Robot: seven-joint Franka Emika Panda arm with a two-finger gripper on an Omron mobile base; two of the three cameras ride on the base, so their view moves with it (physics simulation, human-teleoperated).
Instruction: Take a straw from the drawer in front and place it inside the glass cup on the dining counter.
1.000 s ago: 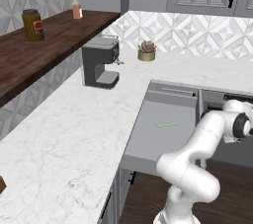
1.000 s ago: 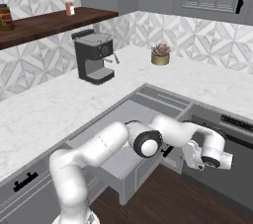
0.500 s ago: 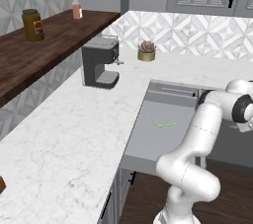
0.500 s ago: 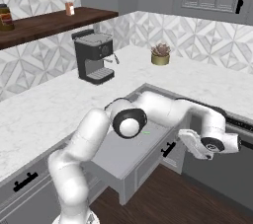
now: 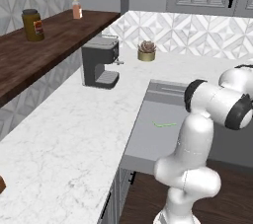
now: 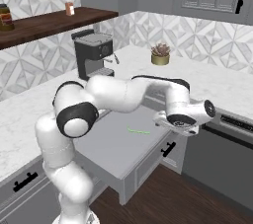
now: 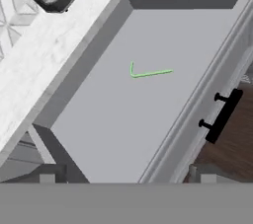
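The light-green straw (image 7: 149, 73) lies flat on the bare floor of the open grey drawer (image 7: 123, 124), bent into a short hook at one end. It also shows as a thin green line, the straw (image 5: 164, 125) (image 6: 139, 131), near the drawer's middle. My gripper (image 7: 126, 178) hangs above the drawer's near part, looking down at the straw; its fingertips (image 7: 47, 177) stand far apart with nothing between them. From the right base, the gripper (image 6: 179, 125) hovers over the drawer's (image 6: 111, 146) right edge, apart from the straw. The glass cup and the dining counter are out of view.
A black coffee machine (image 5: 100, 64) and a small potted plant (image 5: 146, 51) stand on the white marble wall counter (image 5: 74, 139). A dark wooden shelf (image 5: 44, 45) carries jars. A black bar handle (image 7: 223, 114) sits on the grey front beside the drawer. A dark appliance (image 6: 222, 144) stands to the right.
The arm has swung: my hand has risen and come in from the right, from beside the drawer front to above its right edge. The straw and drawer have not moved.
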